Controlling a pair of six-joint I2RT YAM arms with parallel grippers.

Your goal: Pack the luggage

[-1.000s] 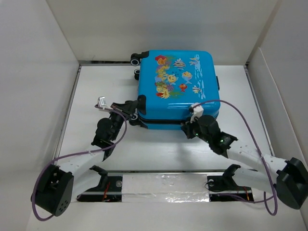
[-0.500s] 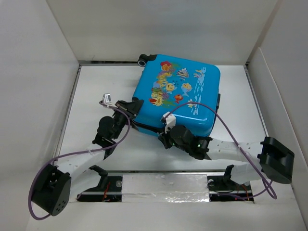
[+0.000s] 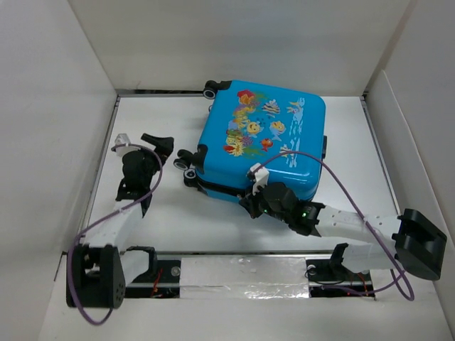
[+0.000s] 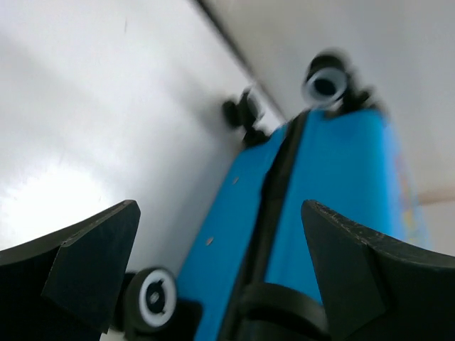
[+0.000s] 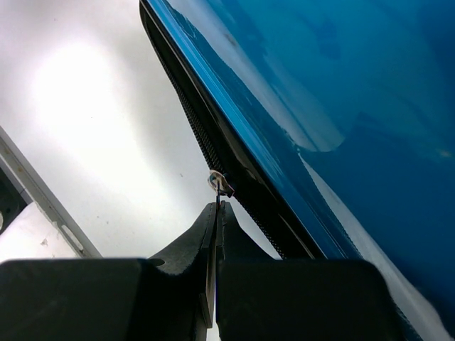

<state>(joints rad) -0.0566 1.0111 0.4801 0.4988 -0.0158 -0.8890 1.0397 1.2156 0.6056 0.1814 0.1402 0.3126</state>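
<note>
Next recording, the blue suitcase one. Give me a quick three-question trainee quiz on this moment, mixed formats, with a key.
1. True or false: the left gripper is open and holds nothing.
2. What does the right gripper pinch? A) a cloth B) the zipper pull C) nothing
3. Fill in: the suitcase lies closed with its fish print facing ___.

Key: 1 true; 2 B; 3 up.

A matte white table (image 3: 178,227) stands boxed in by plain white panels, a back wall (image 3: 242,42) beyond its far edge and side walls (image 3: 43,142) flanking it, with a dark rail (image 3: 156,92) along that far edge, a taped strip (image 3: 242,275) along its near edge, and soft glare (image 5: 71,78) on its top.
</note>
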